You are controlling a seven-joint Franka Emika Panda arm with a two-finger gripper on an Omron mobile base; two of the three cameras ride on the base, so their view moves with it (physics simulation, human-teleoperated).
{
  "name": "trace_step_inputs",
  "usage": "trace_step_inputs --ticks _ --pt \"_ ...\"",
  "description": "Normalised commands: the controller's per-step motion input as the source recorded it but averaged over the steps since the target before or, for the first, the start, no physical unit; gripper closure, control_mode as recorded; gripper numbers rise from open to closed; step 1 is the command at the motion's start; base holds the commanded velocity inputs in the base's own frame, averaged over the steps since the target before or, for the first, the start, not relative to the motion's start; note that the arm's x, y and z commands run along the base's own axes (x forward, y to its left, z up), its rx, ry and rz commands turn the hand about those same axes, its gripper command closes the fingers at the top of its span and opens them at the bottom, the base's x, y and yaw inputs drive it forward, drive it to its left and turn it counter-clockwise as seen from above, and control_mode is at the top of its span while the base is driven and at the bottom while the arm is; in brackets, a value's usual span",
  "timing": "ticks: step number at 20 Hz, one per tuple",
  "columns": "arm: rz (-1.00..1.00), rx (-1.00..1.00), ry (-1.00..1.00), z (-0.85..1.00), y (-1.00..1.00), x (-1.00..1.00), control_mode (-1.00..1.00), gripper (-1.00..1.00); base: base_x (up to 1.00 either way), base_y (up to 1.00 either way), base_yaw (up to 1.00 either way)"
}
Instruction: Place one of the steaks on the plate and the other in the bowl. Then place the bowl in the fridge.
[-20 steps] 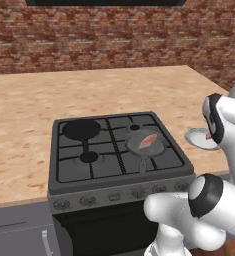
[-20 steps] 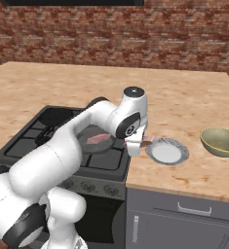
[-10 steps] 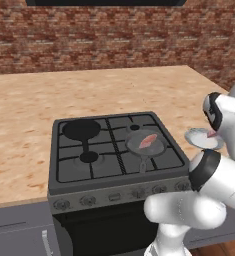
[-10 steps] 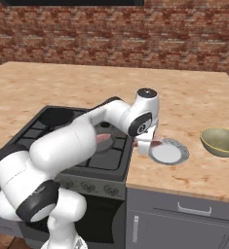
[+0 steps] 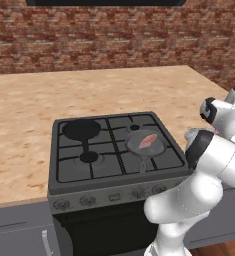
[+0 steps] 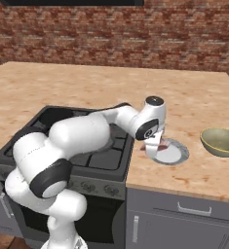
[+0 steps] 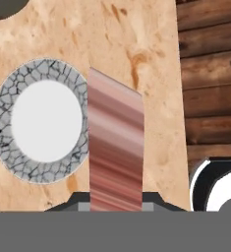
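Steak (image 7: 116, 147) pinched edgewise in narrowly parted pincer (image 7: 116, 199), just beside plate (image 7: 9, 98).

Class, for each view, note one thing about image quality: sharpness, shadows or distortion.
Left base view: even flat light, second steak in the pan small but sharp. Right base view: soft shadow inside the bowl. Hand view: held steak looms large, its streaks smeared slantwise across it; plate crisp.
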Motion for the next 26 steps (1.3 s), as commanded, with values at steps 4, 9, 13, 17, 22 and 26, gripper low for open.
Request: trace_step_inputs --ticks 4,9,13,17,22,26 --pt "0.0 0.02 0.05 -0.25 -0.32 0.35 -1.0 1.0 0.0 0.0 0.0" --pt "0.0 0.03 0.04 -0.25 -0.31 0.4 -1.0 1.0 0.0 0.0 0.0" --pt "0.0 0.02 0.05 -0.21 -0.15 0.49 -1.0 1.0 0.0 0.0 0.0" --pt "0.02 0.03 0.05 -0.15 -0.1 0.41 -1.0 1.0 0.0 0.0 0.0" --pt "0.02 0.03 0.05 -0.21 -0.08 0.32 -1.0 1.0 0.0 0.0 0.0" --pt "0.02 0.01 0.04 -0.28 -0.01 0.22 -1.0 1.0 0.0 0.0 0.0"
